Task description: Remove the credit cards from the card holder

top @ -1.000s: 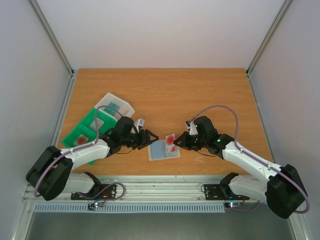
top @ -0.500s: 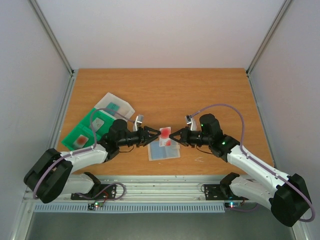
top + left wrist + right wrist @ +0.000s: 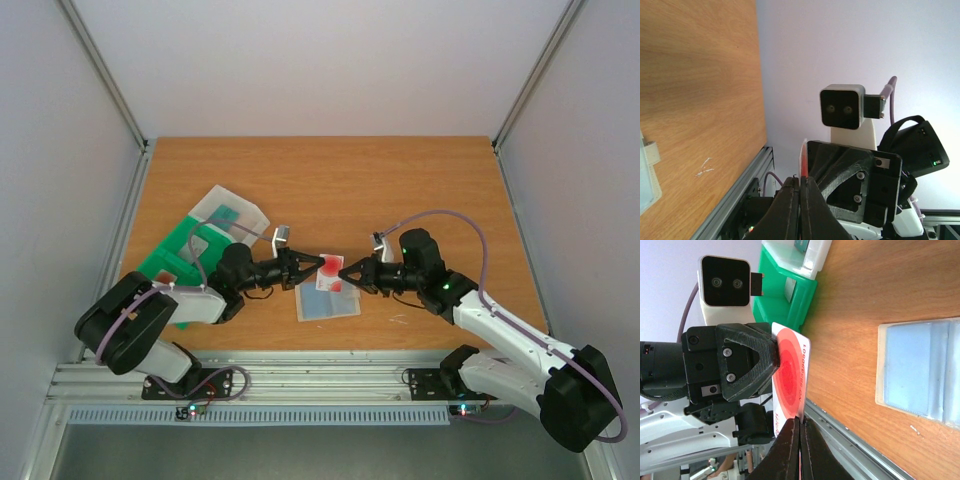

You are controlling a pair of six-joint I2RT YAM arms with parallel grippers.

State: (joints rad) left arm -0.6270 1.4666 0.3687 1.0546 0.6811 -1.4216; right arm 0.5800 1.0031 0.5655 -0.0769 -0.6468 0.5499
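Two arms share one card. The left arm (image 3: 190,300) and the right arm (image 3: 500,325) meet nose to nose above the wooden surface (image 3: 400,190). A single red card (image 3: 330,272) is held off the surface between them. The left jaws are closed flat on one end of it, and the right jaws are closed flat on the opposite end.

One card holder (image 3: 328,300) lies flat on the surface, just on the near side of the held card and apart from it. One green tray (image 3: 165,258) sits to the left, partly under the left arm. One clear box (image 3: 240,215) is at the tray's far end, with one teal card (image 3: 228,212) showing inside.

From overhead the held card is only a small red-and-white patch. The right wrist view shows its face, white with a large red disc and red lettering along one side, with the left jaws clamped over its far end. That view also shows the holder's two pale blue panels. The left wrist view shows the card edge-on, as a thin line rising from its own closed fingers, with the right wrist camera (image 3: 842,106) behind it. It catches only a corner of the holder and its small tab (image 3: 651,150). No view shows whether the holder has cards inside.
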